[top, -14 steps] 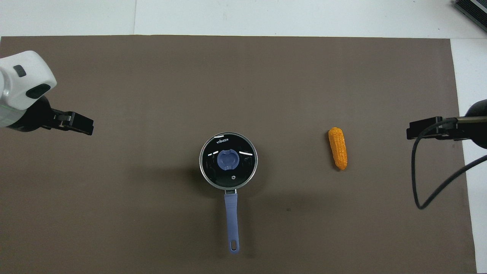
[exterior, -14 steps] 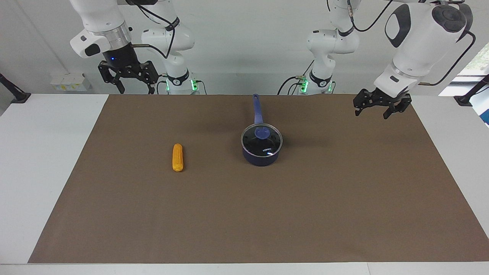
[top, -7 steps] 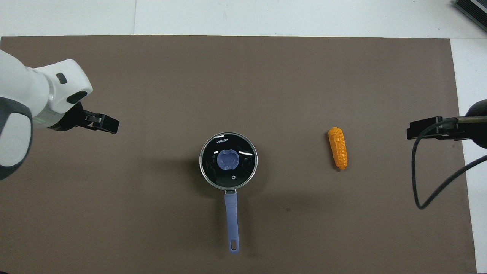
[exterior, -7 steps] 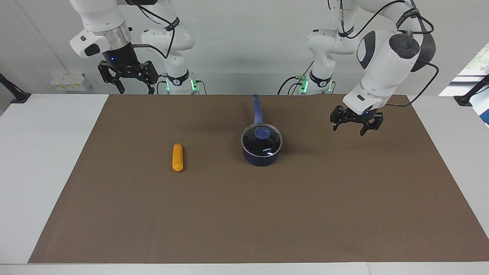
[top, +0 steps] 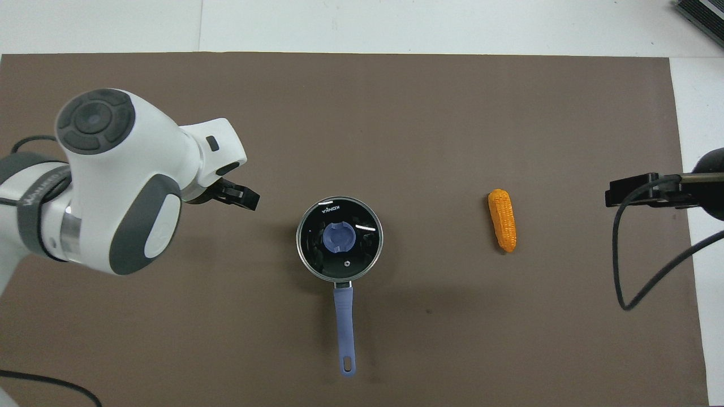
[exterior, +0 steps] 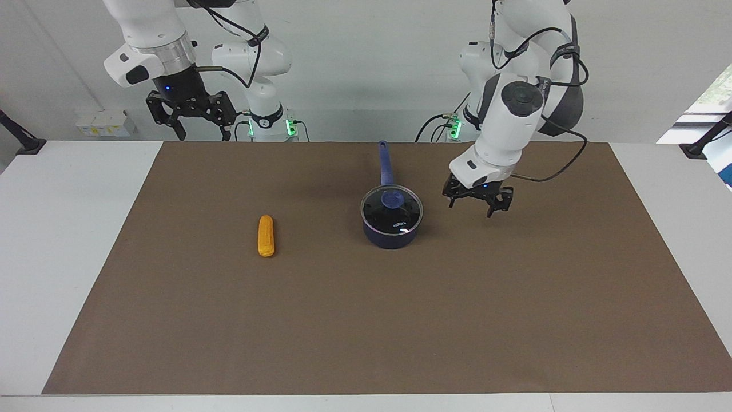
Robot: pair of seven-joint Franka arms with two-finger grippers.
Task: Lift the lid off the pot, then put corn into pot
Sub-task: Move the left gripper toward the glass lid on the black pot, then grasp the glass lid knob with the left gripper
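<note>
Since a second ago my left gripper (exterior: 476, 203) has swung in from the left arm's end of the counter (exterior: 68, 240) and come lower; it now hangs over the brown mat (exterior: 400, 320) just beside the pot (exterior: 392, 229), not touching it. Its fingers are apart, which suits a grab at the blue knob (exterior: 393, 198). Nothing else has shifted: pot, lid (exterior: 392, 213) and corn (exterior: 266, 235) lie where they were.

That lid sits flat and closed on the pot, near the middle of the mat, with the pot's long handle (exterior: 385, 163) pointing toward the robots. I read that as handy: the handle stays out of the way of a reach from either side, and the knob faces straight up for a pinch from above.

Over toward the right arm's end, the corn lies on the mat, well apart from the pot, its length running toward and away from the robots. My right gripper (exterior: 191, 117) waits high over the mat's edge by its own base, fingers apart, on the corn's side, so I judge it is kept for the corn once the lid is off
</note>
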